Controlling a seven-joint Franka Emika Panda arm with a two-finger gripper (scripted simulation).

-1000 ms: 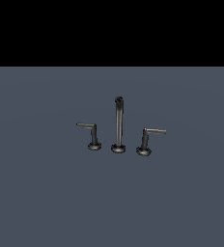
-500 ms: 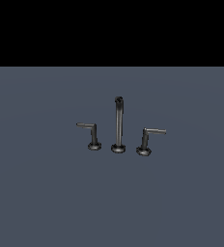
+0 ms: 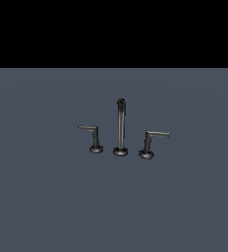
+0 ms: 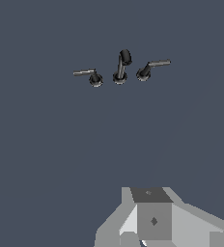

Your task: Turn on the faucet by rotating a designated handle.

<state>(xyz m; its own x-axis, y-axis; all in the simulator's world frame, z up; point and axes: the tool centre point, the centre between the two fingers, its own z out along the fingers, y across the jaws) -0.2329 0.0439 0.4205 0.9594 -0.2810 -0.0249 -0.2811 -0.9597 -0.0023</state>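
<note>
Exterior view: faucet (image 3: 120, 129) stands mid-worktop (image 3: 47, 197), its thinner handle (image 3: 92, 137) at nine o'clock of the spout post (image 3: 121, 125). Wrist view shows the hand (image 4: 150, 231) well apart; its opening cannot be told.

A flat, matte slate-blue ground surface (image 3: 47, 197) is spreading across the lower part of the exterior view, plain and unmarked. Above it, a solid black backdrop (image 3: 114, 32) is filling the upper part, meeting the ground along a straight horizontal edge. Soft, even light is falling everywhere, casting only faint shading.
</note>
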